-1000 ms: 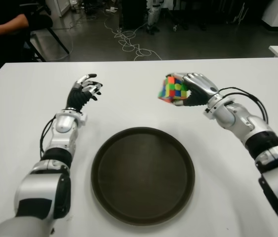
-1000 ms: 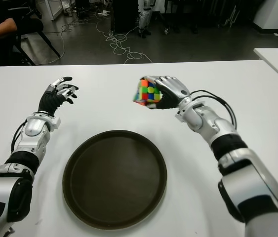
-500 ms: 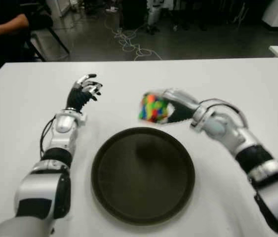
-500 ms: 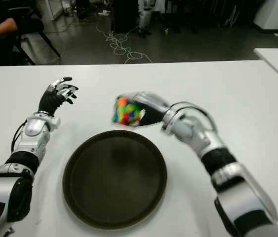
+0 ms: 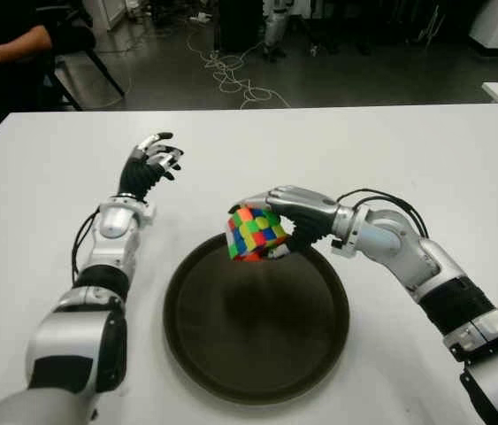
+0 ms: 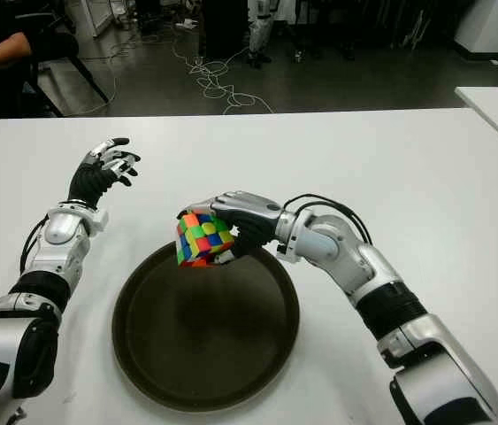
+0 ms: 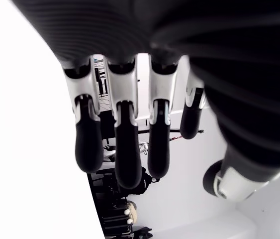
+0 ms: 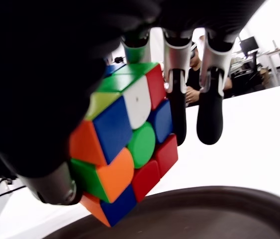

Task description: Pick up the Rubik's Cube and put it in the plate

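Surface: white table (image 5: 425,150), lab floor with cables beyond.
Left hand (image 5: 149,166): left of plate, fingers loosely spread, empty.
Plate (image 5: 257,381): dark, round, bare.
Rubik's Cube (image 5: 256,234): clasped in right hand (image 5: 297,212), above plate's far rim.
Advice: carry inward, lower, then release.
Writing: none legible.

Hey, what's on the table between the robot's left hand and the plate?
Nothing: in the left eye view, only bare white table separates the open left hand from the plate.
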Controlling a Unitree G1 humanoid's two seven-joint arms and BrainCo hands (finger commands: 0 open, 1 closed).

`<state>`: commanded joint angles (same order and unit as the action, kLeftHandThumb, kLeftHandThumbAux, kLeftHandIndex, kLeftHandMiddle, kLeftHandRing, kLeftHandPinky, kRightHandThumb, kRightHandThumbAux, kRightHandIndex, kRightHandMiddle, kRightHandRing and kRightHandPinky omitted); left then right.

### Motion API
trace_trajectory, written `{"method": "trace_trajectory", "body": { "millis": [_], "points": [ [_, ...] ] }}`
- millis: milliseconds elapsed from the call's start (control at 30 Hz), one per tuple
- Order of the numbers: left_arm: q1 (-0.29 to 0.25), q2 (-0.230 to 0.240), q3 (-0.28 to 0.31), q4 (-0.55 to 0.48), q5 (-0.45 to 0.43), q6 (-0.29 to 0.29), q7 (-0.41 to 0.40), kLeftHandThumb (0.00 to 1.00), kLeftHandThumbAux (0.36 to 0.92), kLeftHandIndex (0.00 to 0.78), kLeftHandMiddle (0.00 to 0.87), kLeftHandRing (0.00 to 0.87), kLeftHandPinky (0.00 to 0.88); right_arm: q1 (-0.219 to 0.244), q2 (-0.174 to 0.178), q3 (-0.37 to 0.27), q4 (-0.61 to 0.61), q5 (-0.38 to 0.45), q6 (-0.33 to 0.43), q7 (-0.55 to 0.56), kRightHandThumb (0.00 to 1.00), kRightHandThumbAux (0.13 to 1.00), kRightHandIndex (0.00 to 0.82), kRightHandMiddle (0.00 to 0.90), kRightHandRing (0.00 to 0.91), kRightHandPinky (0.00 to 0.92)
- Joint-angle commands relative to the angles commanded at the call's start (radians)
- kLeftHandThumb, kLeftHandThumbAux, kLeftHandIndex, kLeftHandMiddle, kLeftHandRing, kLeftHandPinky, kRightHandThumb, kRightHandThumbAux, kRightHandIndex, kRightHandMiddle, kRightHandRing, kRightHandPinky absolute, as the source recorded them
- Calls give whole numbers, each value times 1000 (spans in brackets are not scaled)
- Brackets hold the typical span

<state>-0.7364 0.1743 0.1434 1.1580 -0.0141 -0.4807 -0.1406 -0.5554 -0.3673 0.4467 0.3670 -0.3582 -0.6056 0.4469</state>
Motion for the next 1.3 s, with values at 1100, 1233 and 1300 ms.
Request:
{"method": "trace_trajectory", "body": {
  "millis": [1100, 1233, 1300],
  "points": [
    [-1, 0, -2, -3, 1, 11, 11, 305, 639, 223, 400, 484, 551, -34, -53, -16, -60, -49, 147, 168, 273, 682, 52, 543, 594, 574],
    [-2, 0, -3, -3, 2, 12, 12, 310, 646, 225, 405, 490, 556, -32, -49, -21, -63, -55, 163, 160, 234, 621, 10, 600, 653, 579],
    [-3, 0, -3, -1, 3, 12, 13, 312, 648, 225, 405, 491, 558, -32, -48, -22, -61, -55, 166, 158, 231, 604, 5, 608, 661, 573]
  ]
}}
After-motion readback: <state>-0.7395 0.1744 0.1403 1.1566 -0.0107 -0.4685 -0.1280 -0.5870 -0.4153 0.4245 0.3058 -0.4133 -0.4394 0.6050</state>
